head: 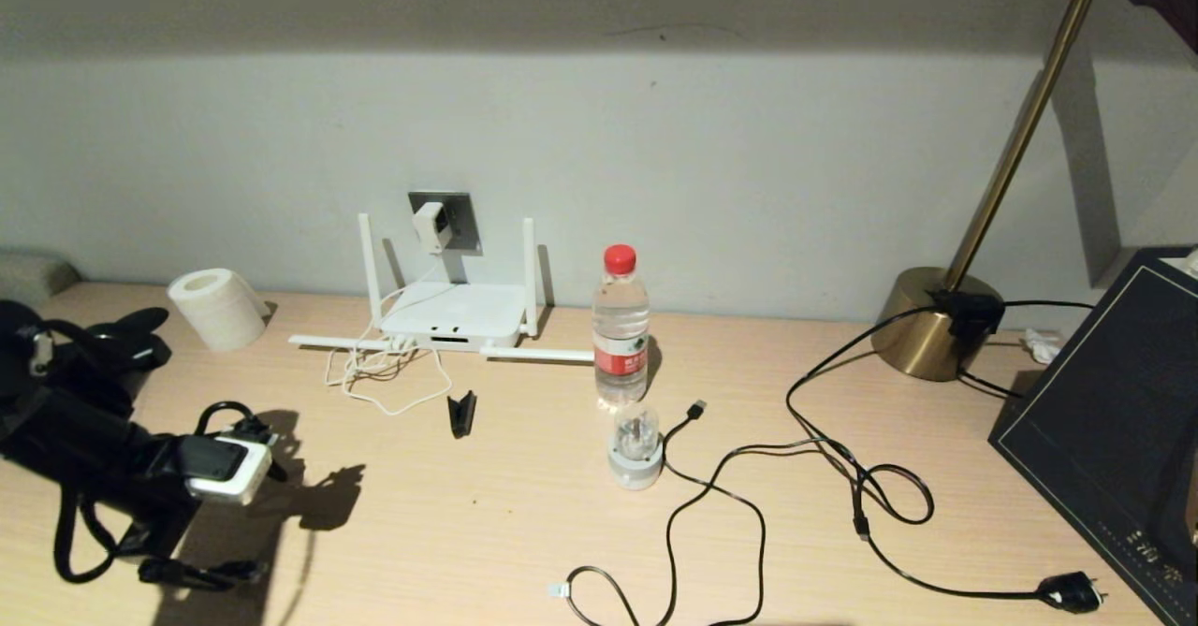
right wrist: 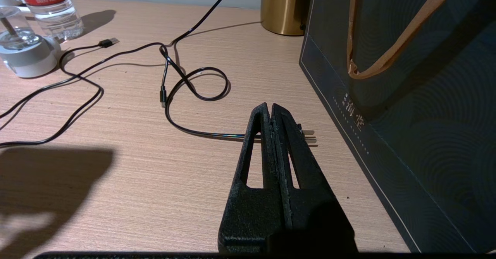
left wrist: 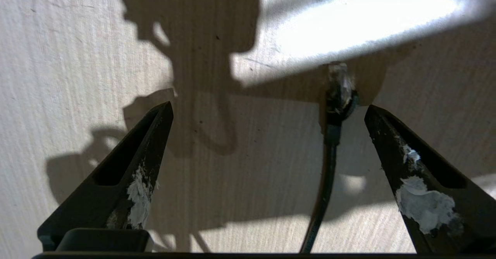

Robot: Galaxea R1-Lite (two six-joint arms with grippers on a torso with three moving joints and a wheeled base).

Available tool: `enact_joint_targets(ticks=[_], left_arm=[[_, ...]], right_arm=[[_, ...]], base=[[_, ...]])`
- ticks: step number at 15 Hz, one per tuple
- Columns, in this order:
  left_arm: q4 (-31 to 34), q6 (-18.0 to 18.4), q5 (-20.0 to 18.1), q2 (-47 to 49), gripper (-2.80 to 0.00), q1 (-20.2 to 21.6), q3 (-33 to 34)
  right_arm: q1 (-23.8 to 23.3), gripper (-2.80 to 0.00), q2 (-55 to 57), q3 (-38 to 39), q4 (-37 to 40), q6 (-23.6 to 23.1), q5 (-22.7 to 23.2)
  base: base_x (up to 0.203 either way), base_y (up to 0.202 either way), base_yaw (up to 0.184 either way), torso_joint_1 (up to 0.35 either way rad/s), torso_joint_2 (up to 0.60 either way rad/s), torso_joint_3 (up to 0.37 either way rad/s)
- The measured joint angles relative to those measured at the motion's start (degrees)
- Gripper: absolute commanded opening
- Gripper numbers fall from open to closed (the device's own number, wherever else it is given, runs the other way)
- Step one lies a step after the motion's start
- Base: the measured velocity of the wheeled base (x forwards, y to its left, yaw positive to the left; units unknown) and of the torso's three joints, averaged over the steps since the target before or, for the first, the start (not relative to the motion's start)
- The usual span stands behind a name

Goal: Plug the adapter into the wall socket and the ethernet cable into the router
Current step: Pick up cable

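The white adapter [head: 430,225] sits in the grey wall socket [head: 453,218], and its thin white cord drops to the white router [head: 451,319] below. The ethernet cable [head: 585,572] lies at the table's front edge, its clear-tipped plug pointing left. My left gripper [head: 201,572] [left wrist: 268,106] hangs open low over the table's left front. A black cable end with a pale tip [left wrist: 338,90] lies between its fingers; which cable it is I cannot tell. My right gripper [right wrist: 269,106] is shut and empty, held high in front of a black mains plug [right wrist: 308,135].
A water bottle [head: 620,327] and a round white-and-clear plug piece [head: 636,444] stand mid-table. A small flat black piece [head: 461,414] lies before the router. Also here are a USB cable end [head: 697,409], a tissue roll [head: 217,306], a brass lamp [head: 936,336] and a dark paper bag [head: 1114,420].
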Motion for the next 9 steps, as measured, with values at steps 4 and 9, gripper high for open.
enact_joint_targets(ticks=[4, 9], left_arm=[[-0.5, -0.29, 1.01, 0.01, 0.0, 0.21, 0.65], [-1.86, -1.23, 1.84, 0.3, -2.8, 0.41, 2.17]], right_arm=[[0.0, -2.8, 0.0, 0.0, 0.01, 0.0, 0.01], [0.0, -2.8, 0.0, 0.0, 0.01, -0.02, -0.01]], base=[[0.0, 0.0, 0.0, 0.0, 0.0, 0.0], [0.0, 0.0, 0.0, 0.0, 0.0, 0.0]])
